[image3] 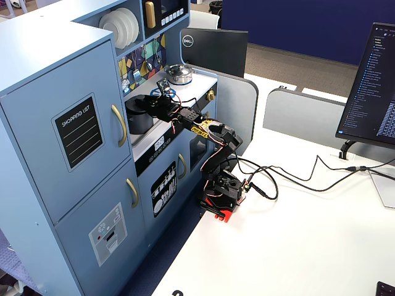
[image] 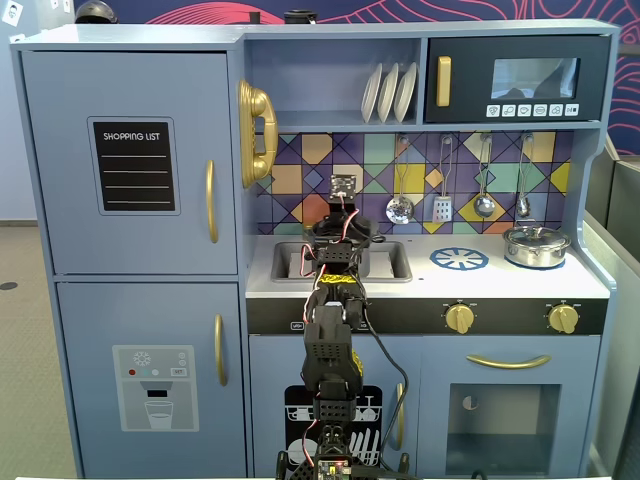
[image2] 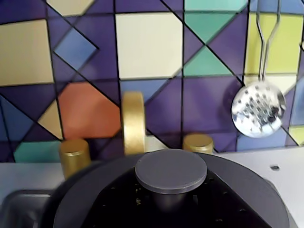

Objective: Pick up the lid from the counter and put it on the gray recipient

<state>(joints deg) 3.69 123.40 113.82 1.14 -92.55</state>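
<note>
The dark-gray lid fills the bottom of the wrist view, its round knob in the middle. My gripper shows as black parts close around the knob's stem and seems shut on it. In a fixed view the gripper reaches over the sink and holds the lid on or just above the gray pot, which stands in the sink. I cannot tell whether the lid touches the pot. In the front fixed view the arm covers most of the pot, and the gripper is above the sink.
The gold tap and its two gold knobs stand just behind the lid. A silver lidded pot sits at the counter's right, next to the blue burner print. Utensils hang on the tiled wall, with a slotted spoon nearest.
</note>
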